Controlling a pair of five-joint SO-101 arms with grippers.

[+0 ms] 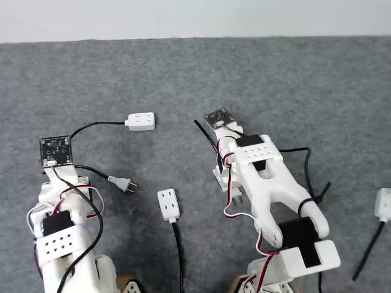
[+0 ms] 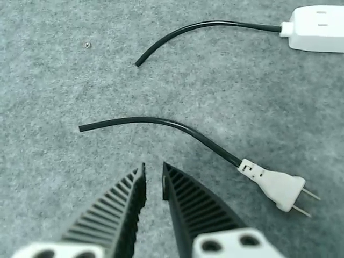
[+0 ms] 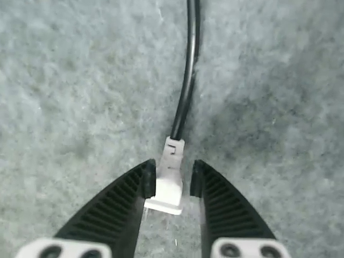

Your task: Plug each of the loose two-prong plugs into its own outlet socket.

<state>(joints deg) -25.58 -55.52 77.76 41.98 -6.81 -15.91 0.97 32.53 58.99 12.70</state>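
Right pincer (image 3: 171, 171) is open around the white body of a plug (image 3: 169, 185), one finger on each side. Its black cord runs straight out ahead over the grey desk (image 1: 305, 79). Left pincer (image 2: 153, 171) is empty, jaws a thin slit apart, hovering over bare desk. Loose plug (image 2: 277, 187) lies flat ahead of it and off to one side, not touching, with the prongs pointing away from its short black cord. High view: near socket (image 1: 168, 204) sits between the two arms, cord running toward the near edge. Edge socket (image 1: 383, 203) is at the right border. Far socket (image 1: 140, 121) is beyond the loose plug and well apart from it, cord curving off left.
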